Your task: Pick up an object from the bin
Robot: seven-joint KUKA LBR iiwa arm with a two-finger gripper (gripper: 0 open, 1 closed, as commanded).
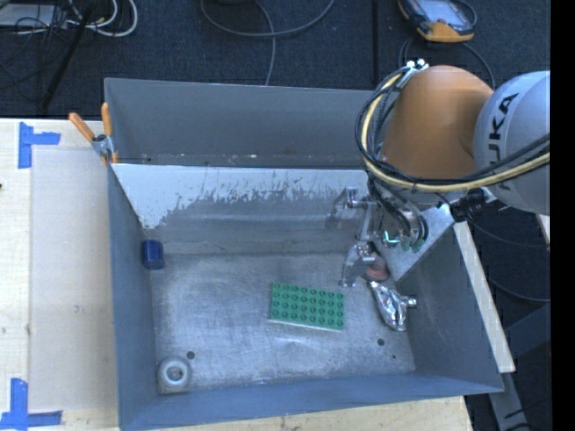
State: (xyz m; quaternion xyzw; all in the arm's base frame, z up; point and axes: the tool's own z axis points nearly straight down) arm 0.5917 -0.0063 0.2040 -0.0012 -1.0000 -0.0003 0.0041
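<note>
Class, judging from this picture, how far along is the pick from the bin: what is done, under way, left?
Done: the pincer is down in the bin's right side. Under way: it hangs beside a crumpled silver thing, right of the green plate; any grip is unclear. Left: grasping and lifting; plate, blue block and ring lie on the floor.

Glare on bin (pixel 225 182) far wall; floor evenly lit; table bright, ground beyond dark.
</note>
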